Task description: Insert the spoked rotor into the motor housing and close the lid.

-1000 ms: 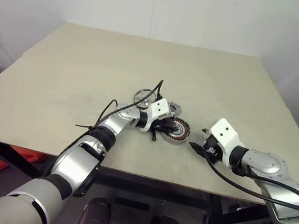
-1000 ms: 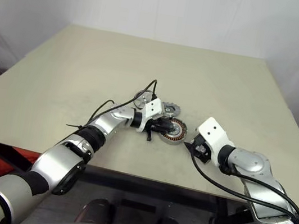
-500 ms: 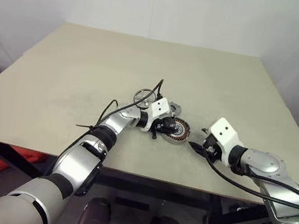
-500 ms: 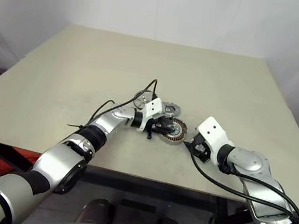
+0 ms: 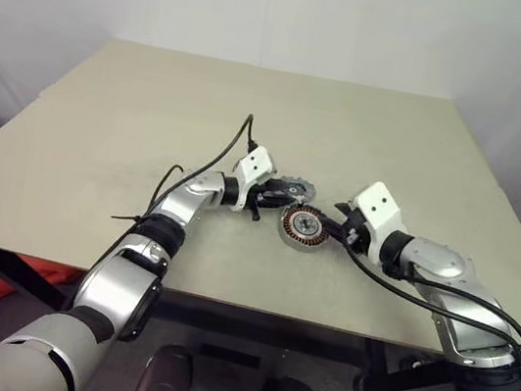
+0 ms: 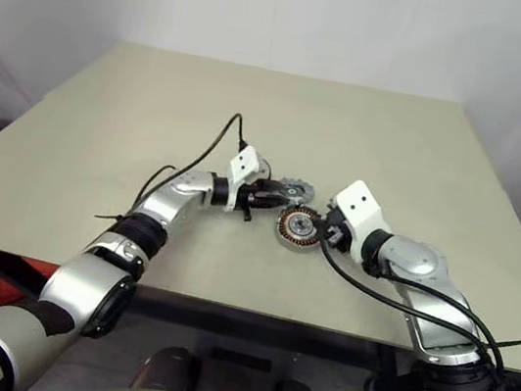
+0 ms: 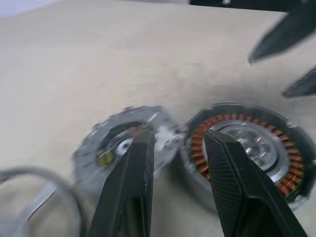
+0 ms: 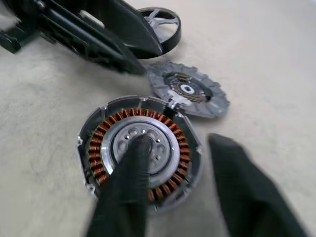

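The motor housing [image 5: 303, 226], a round shell with copper windings and a silver hub, lies on the beige table [image 5: 154, 119]. Just behind it lies the lid [image 5: 294, 191], a dark-grey toothed disc. The spoked rotor [image 8: 162, 19], a black ring, rests beyond the lid. My left gripper [image 7: 177, 134] is open, low and empty, its fingers reaching over the near edges of lid and housing. My right gripper [image 8: 178, 142] is open at the housing's right side. One of its fingers is over the hub and the other is outside the rim.
A black cable [image 5: 218, 149] arcs from my left wrist over the table. The two grippers point at each other across the housing, close together. The table's front edge [image 5: 253, 305] runs beneath both forearms.
My left gripper drew back off the housing toward the lid and its jaws spread slightly. My right gripper moved in from the right onto the housing and its fingers narrowed.
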